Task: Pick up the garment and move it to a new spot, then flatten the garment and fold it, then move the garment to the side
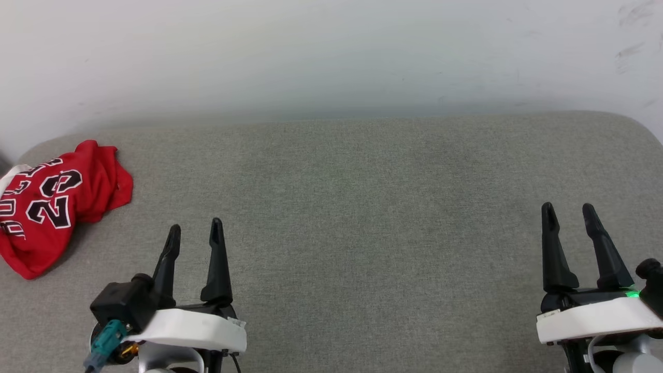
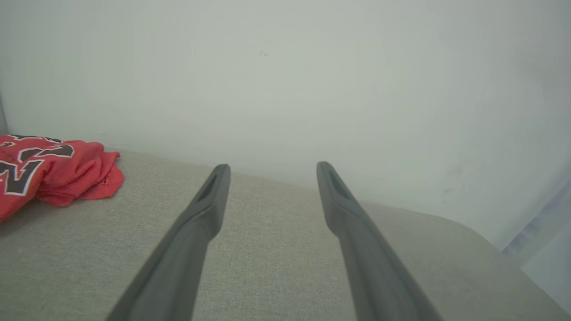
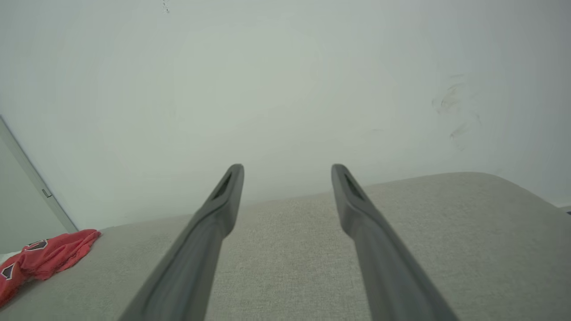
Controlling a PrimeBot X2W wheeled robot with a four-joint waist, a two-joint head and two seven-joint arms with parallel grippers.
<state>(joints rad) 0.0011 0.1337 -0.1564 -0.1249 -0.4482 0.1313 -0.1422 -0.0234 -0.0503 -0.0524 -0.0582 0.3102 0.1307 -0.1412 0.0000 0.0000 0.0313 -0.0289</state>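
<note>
- Your red "23" jersey (image 1: 57,202) lies crumpled in a heap at the far left end of the grey fabric-covered tabletop (image 1: 362,207), close to the rounded corner and the white wall (image 1: 331,52). Its lettering is creased and part of it is folded under, so it looks dumped there, not laid out.
- Your left claw (image 1: 196,226) hangs over the tabletop just right of the jersey with its jaws spread and nothing between them. From its wrist (image 2: 273,167) the jersey (image 2: 53,171) sits off to the left, so nothing lines up for a grasp yet.
- Your right claw (image 1: 568,207) waits well apart at the other end, jaws equally wide and empty. Its wrist view (image 3: 287,167) has the jersey (image 3: 44,258) far off in the lower left corner.
- Judging by this, the pick-up is not yet begun. The broad bare middle of the tabletop is probably where you should carry the jersey, since flattening and folding need room for both arms.
- The left claw is the natural one to reach first. Aim at a raised fold of the heap, not the flat edge.
</note>
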